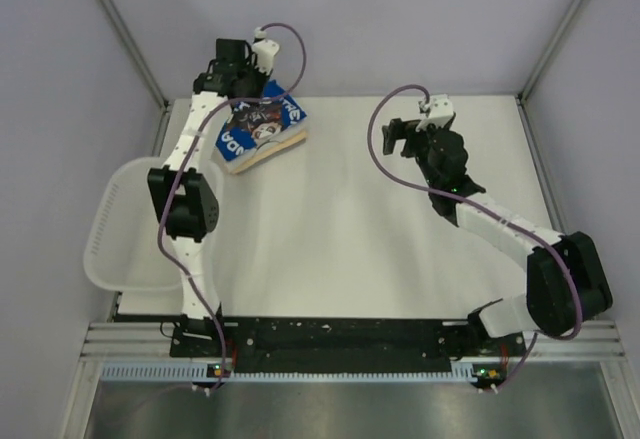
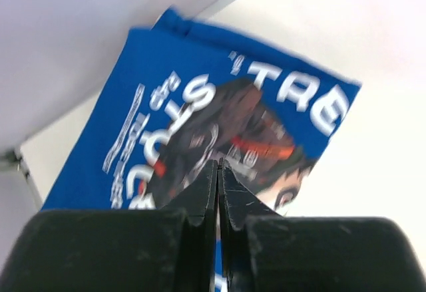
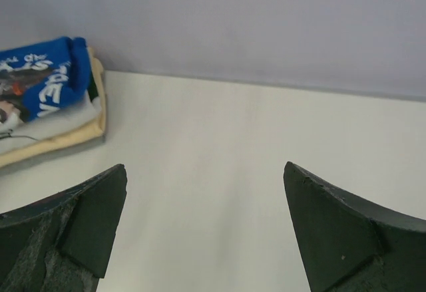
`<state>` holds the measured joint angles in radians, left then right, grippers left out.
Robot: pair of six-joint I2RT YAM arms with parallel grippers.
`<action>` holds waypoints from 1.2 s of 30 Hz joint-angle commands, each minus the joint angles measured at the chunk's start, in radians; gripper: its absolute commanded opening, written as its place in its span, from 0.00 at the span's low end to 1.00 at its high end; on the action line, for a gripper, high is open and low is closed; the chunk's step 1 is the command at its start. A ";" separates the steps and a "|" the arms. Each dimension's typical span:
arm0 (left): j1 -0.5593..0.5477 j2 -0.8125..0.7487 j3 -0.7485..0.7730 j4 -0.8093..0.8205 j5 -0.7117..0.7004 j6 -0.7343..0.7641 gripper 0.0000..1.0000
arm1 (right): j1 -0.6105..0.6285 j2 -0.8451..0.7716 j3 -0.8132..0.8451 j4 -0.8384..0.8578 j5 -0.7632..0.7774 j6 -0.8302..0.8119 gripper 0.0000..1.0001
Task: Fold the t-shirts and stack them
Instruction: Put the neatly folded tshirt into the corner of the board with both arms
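Note:
The royal blue t-shirt [image 1: 265,127] lies folded, print up, on top of a stack at the table's far left. It fills the left wrist view [image 2: 219,106]. In the right wrist view, blue [image 3: 40,79] lies over a white layer [image 3: 76,116] and a cream layer [image 3: 60,142]; part of the blue shirt's print shows. My left gripper [image 1: 246,107] hovers over the blue shirt's far edge, its jaws shut with nothing between them [image 2: 218,164]. My right gripper [image 1: 393,135] is open and empty over bare table, to the right of the stack [image 3: 206,192].
A white slotted basket [image 1: 122,227] sits at the left edge of the table, beside the left arm. Grey walls close in the table at the back and sides. The stack lies near the back left corner.

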<state>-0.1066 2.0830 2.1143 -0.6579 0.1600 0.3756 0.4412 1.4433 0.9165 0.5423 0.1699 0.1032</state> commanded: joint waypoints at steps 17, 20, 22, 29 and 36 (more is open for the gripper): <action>-0.157 0.180 0.131 -0.029 -0.109 0.000 0.19 | -0.107 -0.281 -0.219 -0.189 0.091 -0.086 0.99; -0.157 0.065 0.070 -0.017 -0.119 0.011 0.51 | -0.121 -0.290 -0.219 -0.228 0.095 -0.079 0.99; -0.159 -0.036 -0.002 -0.011 -0.097 0.013 0.58 | -0.125 -0.305 -0.220 -0.260 0.115 -0.073 0.99; -0.162 -0.501 -0.555 0.070 0.081 0.029 0.74 | -0.134 -0.409 -0.287 -0.347 0.117 -0.036 0.99; -0.136 -0.865 -1.239 0.378 0.027 0.091 0.85 | -0.139 -0.527 -0.468 -0.289 0.158 -0.030 0.99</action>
<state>-0.2653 1.2652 1.1355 -0.4358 0.1932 0.4332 0.3172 0.9733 0.5282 0.2127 0.2874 0.0544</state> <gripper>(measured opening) 0.845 0.987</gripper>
